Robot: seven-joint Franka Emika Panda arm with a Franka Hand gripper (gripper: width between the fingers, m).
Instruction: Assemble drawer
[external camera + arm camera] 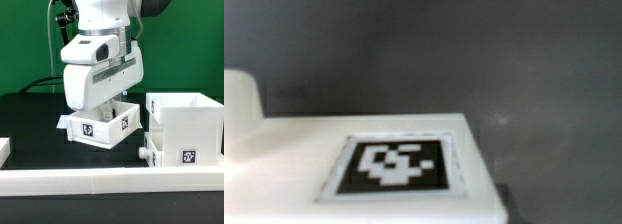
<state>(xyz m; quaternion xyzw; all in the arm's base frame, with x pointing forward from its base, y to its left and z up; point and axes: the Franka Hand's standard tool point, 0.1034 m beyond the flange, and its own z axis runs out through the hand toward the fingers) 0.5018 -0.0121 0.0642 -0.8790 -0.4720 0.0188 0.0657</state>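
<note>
- White plastic makes up every drawer part on the black table (30, 110).
- The large casing (185, 128) stands upright at the exterior view's right, open at the top, with a square tag on its front face.
- A small knobbed tray (150, 152) sits touching the casing's lower corner, on the side toward the exterior view's left.
- The other tray (103, 122) lies left of the casing in the exterior view, tags on its front wall.
- The gripper (100, 100) hangs low over this tray, its body hiding the tray's inside; the fingers are clamped on the tray.
- The wrist view, blurred, shows a white surface (331, 135) bearing one tag (397, 165).
- A long white rail (110, 180) runs along the table's front.
</note>
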